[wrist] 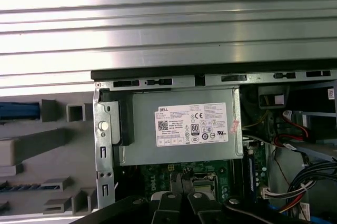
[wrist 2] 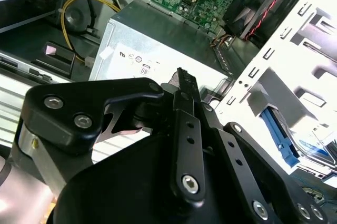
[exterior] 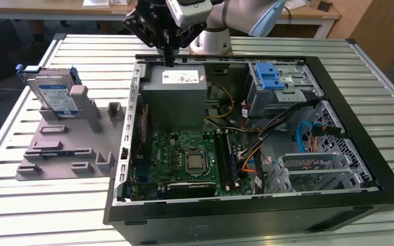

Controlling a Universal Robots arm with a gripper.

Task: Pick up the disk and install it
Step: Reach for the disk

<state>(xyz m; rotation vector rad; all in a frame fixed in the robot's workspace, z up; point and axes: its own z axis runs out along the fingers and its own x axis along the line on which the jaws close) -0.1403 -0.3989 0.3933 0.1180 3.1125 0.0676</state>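
Observation:
The disk [exterior: 52, 95] stands upright on the grey holder plate [exterior: 60, 151] at the exterior view's left, silver with a blue-and-white label and a blue frame. A blue edge of the disk [wrist: 18, 110] shows in the first wrist view, and its frame [wrist 2: 284, 138] in the second. My gripper [exterior: 168, 61] hangs over the far edge of the open computer case [exterior: 371, 148], above the power supply [exterior: 176, 89], well to the right of the disk. Its fingers are shut together with nothing between them, as both wrist views show at the gripper [wrist 2: 182, 76] [wrist: 180, 177].
A drive cage with a bright blue latch [exterior: 269, 78] sits in the case's far right corner. The motherboard [exterior: 183, 159], cables and a fan bracket [exterior: 317, 169] fill the case floor. The case and holder rest on a slatted metal table [exterior: 39, 205].

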